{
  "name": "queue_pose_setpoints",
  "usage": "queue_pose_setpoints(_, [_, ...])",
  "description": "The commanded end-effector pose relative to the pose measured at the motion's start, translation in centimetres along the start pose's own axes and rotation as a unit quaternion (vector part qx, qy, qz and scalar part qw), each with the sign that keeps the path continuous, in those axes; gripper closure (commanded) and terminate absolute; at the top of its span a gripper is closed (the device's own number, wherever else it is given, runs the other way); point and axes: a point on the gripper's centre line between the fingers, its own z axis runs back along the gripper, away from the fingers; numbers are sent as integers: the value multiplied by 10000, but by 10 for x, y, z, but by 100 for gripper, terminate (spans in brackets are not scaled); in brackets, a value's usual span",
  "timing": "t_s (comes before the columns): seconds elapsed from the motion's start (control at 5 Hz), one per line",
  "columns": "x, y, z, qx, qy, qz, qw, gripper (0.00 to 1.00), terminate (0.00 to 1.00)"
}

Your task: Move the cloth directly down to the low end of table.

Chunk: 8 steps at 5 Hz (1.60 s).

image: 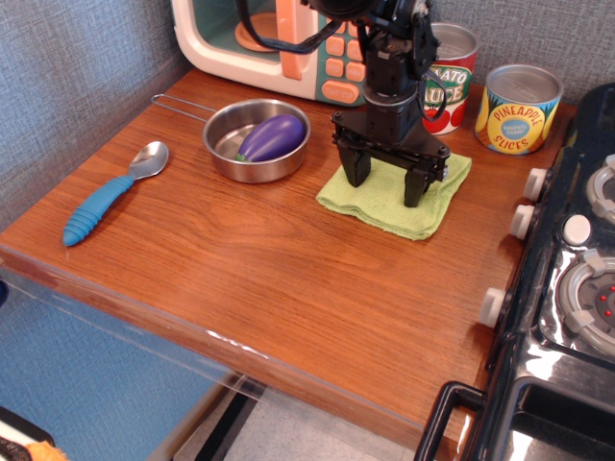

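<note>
Cloth [396, 201] lay flat on the table [279, 279], toward its far right part, just in front of the tomato sauce can [444, 77]. Hand [385, 182] stood over the cloth, fingers spread wide, tips down at the fabric; contact uncertain. Steel pan [252, 144] with eggplant [272, 136] sat just left. Blue-handled spoon [110, 192] lay well apart, near left edge.

Matte black robot arm showing a boxy, blocky wrist housing, black cable looping out from its upper part, black gripper [385, 186] spreading into a wide crossbar, two short thick black fingers [356, 165] tapering to blunt tips
</note>
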Motion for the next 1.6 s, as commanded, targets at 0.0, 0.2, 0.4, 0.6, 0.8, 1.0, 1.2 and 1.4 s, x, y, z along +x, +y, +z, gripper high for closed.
queue_pose_setpoints(0.0, [-101,-2,-7,-244,646,-100,9976,0,0])
queue_pose_setpoints(0.2, [-134,-4,-1,-210,631,-57,9978,0,0])
queue_pose_setpoints(0.4, [-165,-5,6,-229,645,-48,9976,0,0])
queue_pose_setpoints(0.6, [-174,-5,12,-326,625,18,9975,0,0])
queue_pose_setpoints(0.8, [-158,-5,20,-468,504,35,9976,0,0])
queue_pose_setpoints(1.0, [-130,-12,48,-750,155,-129,9970,0,0])
queue_pose_setpoints(1.2, [-117,-17,91,-889,-286,-390,9949,0,0])
queue_pose_setpoints(1.4, [-122,-17,119,-755,-560,-602,9938,0,0])
